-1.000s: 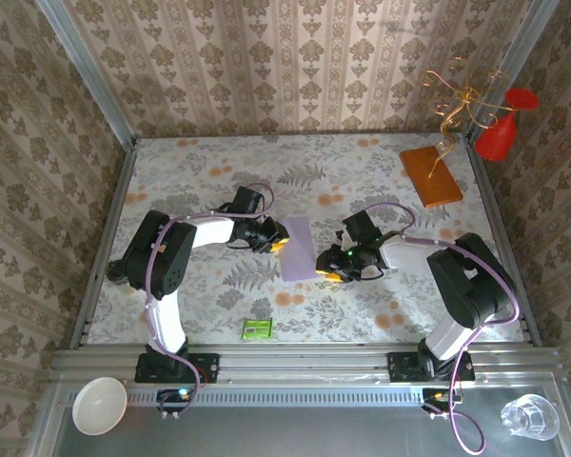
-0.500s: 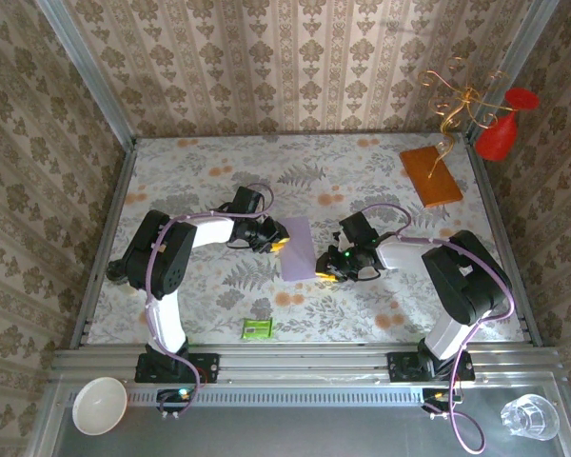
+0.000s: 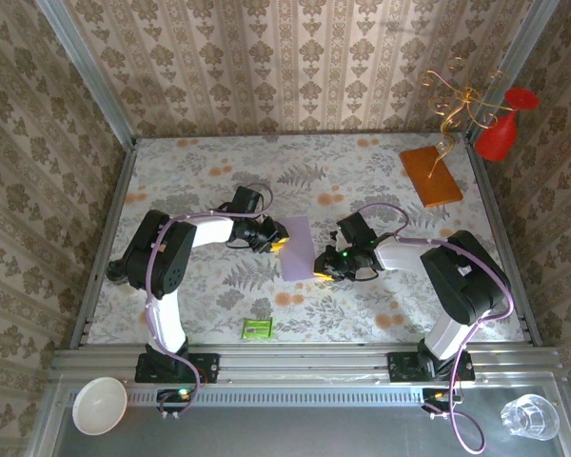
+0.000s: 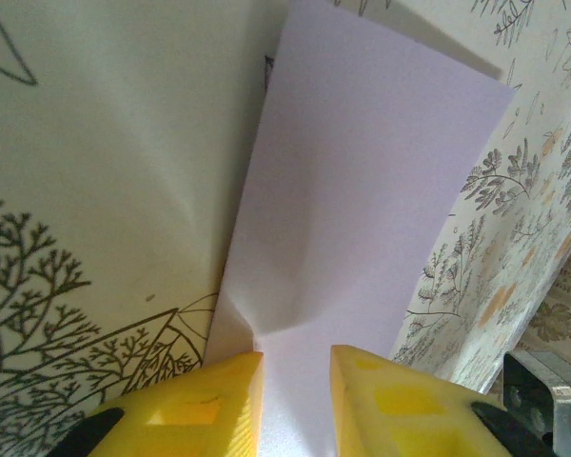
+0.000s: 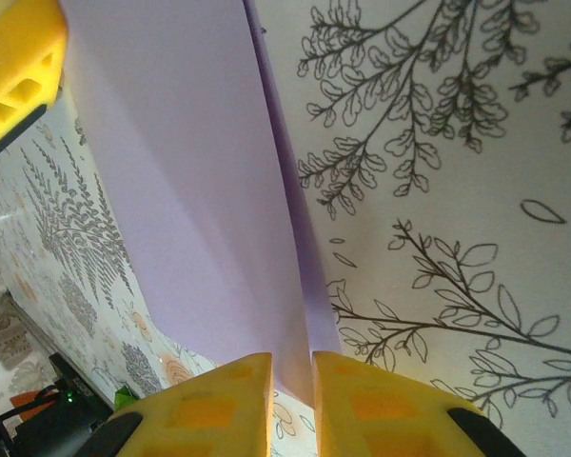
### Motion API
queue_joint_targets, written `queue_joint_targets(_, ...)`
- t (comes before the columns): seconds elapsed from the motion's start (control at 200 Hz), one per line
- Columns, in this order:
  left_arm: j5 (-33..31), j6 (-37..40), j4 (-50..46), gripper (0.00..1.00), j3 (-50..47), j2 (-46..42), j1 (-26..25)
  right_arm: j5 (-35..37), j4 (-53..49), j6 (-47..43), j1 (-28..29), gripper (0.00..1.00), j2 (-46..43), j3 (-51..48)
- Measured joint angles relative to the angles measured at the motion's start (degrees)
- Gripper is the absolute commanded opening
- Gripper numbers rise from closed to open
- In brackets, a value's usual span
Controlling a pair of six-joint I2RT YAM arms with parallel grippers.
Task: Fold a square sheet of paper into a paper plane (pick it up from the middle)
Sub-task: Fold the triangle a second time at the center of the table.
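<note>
My left gripper [image 4: 295,367] is partly open at the sheet of paper [image 4: 362,190]. The pale lavender sheet runs straight into the narrow gap between my two yellow fingers [image 4: 219,390], and a crease puckers in it just ahead of them. From there it stretches away from the jaws over the floral table [image 4: 105,190] (its far edge is a clean, straight line).

My right gripper [image 5: 292,367] sits at the opposite long edge. Its jaws are drawn close, and the doubled edge of the sheet of paper [image 5: 190,190] runs down into the slit between them. Whether they actually press on it I cannot tell. Across the paper from these jaws shows one of my left gripper's yellow fingers [image 5: 14,76].

From above, the sheet of paper [image 3: 298,249] is a narrow folded strip lying between the left gripper [image 3: 280,242] and the right gripper [image 3: 322,270], one at each long side. A small green packet [image 3: 257,328] lies well behind the left jaws, towards my bases. An orange-brown board [image 3: 431,175] lies well beyond the right jaws.
</note>
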Motion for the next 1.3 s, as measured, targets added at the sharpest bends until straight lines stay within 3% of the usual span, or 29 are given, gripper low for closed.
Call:
queue_joint_targets(0.345,0.4,0.0,0.0,0.27,0.1,0.1,0.1,0.0,2.8,0.7,0.0,0.19,1.8,0.3)
queue_joint_targets(0.615,0.6,-0.2,-1.1,0.25,1.1,0.1,0.0,0.1,2.7,1.2,0.0,0.07,1.9,0.7)
queue_joint_targets(0.91,0.5,4.5,-4.5,0.16,5.8,0.2,1.6,0.1,1.9,0.7,-0.1,0.05,1.2,0.7)
queue_joint_targets(1.295,0.9,8.0,-8.7,0.13,11.1,6.5,2.3,-1.2,3.0,0.2,-0.1,0.02,0.8,0.9)
